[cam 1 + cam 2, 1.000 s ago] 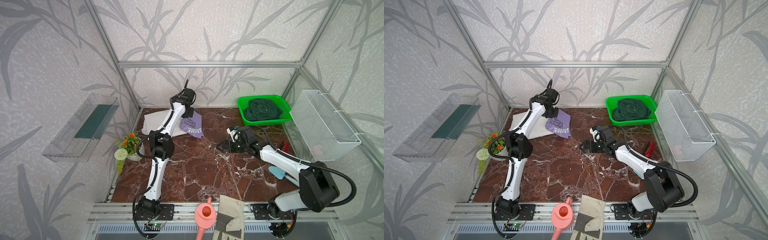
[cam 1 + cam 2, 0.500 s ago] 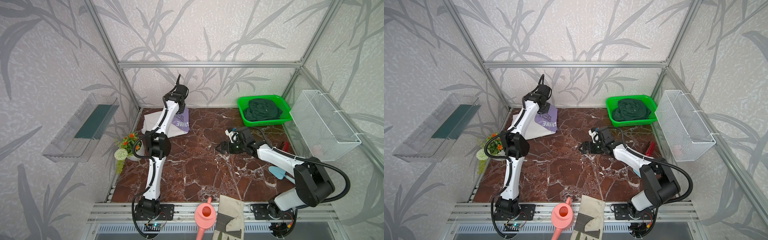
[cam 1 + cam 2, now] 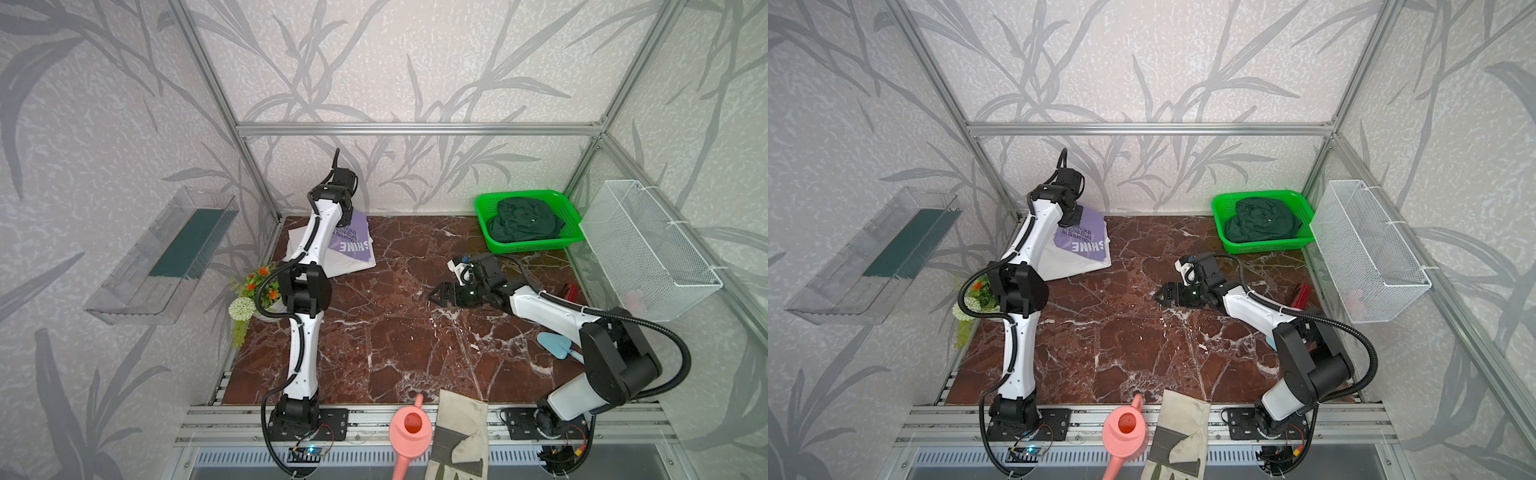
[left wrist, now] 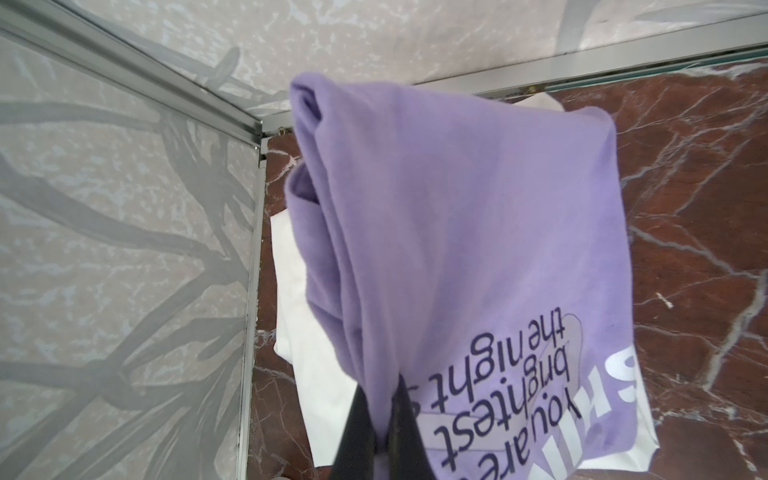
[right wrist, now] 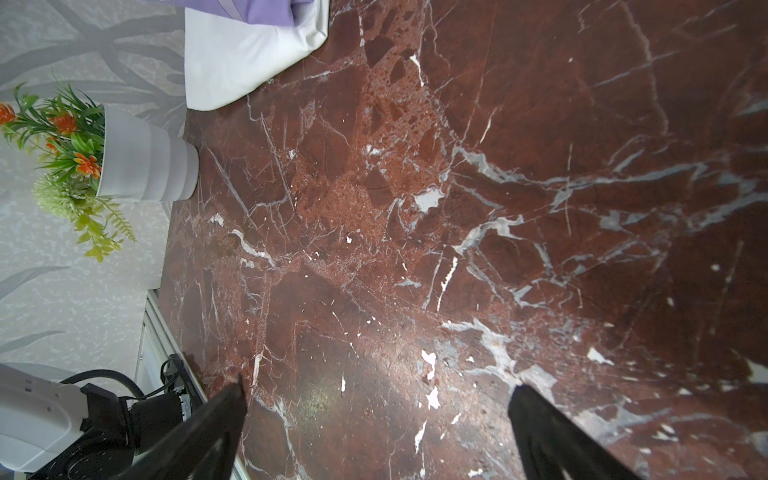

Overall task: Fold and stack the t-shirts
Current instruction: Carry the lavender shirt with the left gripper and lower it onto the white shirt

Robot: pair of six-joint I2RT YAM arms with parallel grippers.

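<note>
Below our left gripper (image 4: 380,388), which pinches its bunched edge, the purple tee (image 4: 478,228) droops onto the white tee (image 4: 291,291). We judge it light and floppy, best held at corners. Our right gripper (image 5: 377,388) is spread, empty.

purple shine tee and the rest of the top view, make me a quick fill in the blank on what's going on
1. The left gripper is ____ on the purple t-shirt.
2. The right gripper hovers ____ over the marble table, holding nothing.
3. The dark green t-shirt lies in a basket whose colour is ____.

Missing words: shut; open; green.
</note>
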